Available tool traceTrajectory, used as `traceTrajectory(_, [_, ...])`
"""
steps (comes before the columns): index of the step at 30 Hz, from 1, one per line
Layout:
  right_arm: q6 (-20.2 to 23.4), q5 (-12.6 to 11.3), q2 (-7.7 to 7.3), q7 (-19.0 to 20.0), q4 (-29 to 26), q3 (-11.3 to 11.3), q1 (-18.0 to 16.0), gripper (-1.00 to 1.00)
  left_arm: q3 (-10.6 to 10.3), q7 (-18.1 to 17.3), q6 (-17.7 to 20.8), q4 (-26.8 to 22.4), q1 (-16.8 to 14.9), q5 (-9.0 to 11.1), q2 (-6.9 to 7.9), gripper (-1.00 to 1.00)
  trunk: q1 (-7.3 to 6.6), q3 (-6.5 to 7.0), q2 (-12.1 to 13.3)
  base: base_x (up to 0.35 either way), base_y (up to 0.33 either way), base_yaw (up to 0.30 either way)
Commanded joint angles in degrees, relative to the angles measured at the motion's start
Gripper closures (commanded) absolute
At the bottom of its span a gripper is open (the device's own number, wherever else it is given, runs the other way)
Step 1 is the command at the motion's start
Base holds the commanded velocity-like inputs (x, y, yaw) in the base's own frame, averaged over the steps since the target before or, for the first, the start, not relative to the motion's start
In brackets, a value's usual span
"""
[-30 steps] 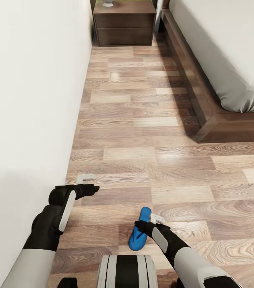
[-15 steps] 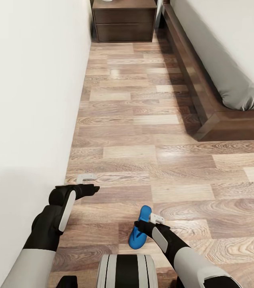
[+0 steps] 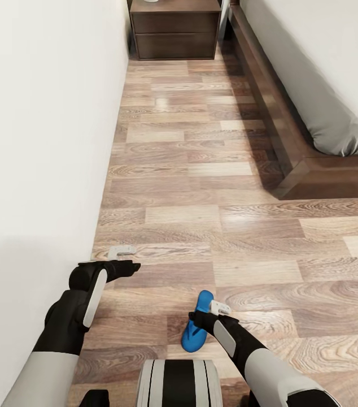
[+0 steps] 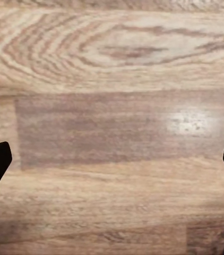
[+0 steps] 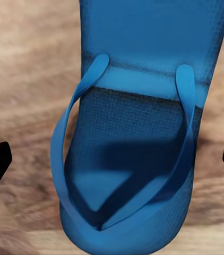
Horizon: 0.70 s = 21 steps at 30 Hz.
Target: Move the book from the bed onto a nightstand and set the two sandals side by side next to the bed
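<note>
hovering right gripper (image 3: 217, 308) open over blue sandal (image 5: 138, 127).

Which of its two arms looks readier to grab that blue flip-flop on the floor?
The right. The right gripper hangs directly over the blue sandal, fingers open either side of it in the right wrist view. The left gripper is off toward the wall, over bare floor.

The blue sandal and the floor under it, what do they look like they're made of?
The blue sandal looks like soft foam or rubber: matte, with a fine woven-looking texture on the footbed and thin, smooth straps. The floor looks like wood planks or laminate: swirling grain, visible plank seams and a soft sheen with a glare spot.
</note>
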Motion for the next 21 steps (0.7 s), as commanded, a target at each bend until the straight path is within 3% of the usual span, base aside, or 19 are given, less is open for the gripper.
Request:
traceTrajectory(1, [0.26,-0.17,0.00,-0.25,-0.12,0.19,0.00,-1.00,0.02,0.12,0.26,-0.04,-0.02,0.34,-0.01,-1.00,-0.01,-0.03,-0.01,0.000,0.000,0.000])
traceTrajectory(5, [0.27,-0.14,0.00,-0.24,-0.18,0.24,0.00,-1.00,0.01,0.11,0.26,-0.04,-0.02,0.34,-0.02,-1.00,-0.01,-0.03,-0.01,0.000,0.000,0.000])
traceTrajectory(9, [0.27,-0.16,0.00,-0.23,-0.24,0.27,-0.01,-1.00,-0.01,0.09,0.26,-0.01,-0.02,0.34,-0.03,-1.00,0.09,-0.92,-0.07,0.000,0.000,0.000])
traceTrajectory(21, [0.27,-0.17,0.00,-0.27,-0.45,0.30,-0.08,-1.00,-0.03,0.10,0.25,-0.03,-0.02,0.34,-0.03,-1.00,0.09,-0.92,-0.07,0.000,0.000,0.000])
